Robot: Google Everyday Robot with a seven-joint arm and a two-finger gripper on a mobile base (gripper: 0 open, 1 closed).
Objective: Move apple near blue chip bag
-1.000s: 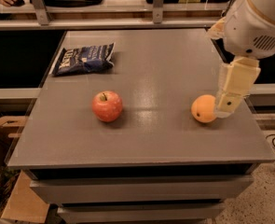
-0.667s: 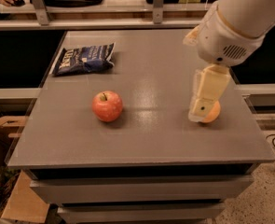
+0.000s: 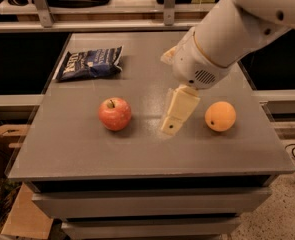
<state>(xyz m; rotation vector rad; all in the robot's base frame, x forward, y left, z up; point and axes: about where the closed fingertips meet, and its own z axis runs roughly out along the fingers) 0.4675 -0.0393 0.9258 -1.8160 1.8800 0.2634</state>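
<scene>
Jaws: open — gripper [image 3: 171, 125] slants down over table [image 3: 87, 149], apple [image 3: 115, 113] at 9 o'clock, orange [image 3: 220, 116] at 3, blue chip bag [image 3: 89, 63] at 10.

The gripper [image 3: 171, 125] hangs low over the middle of the grey table [image 3: 137, 156]. The apple [image 3: 115, 113] lies to its left and the orange [image 3: 220, 116] to its right. The blue chip bag [image 3: 90, 63] lies farther off, back-left.

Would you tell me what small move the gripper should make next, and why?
Probably move the gripper sideways to the apple: it hangs low between apple and orange, touching neither, and the apple lies well short of the chip bag.
</scene>
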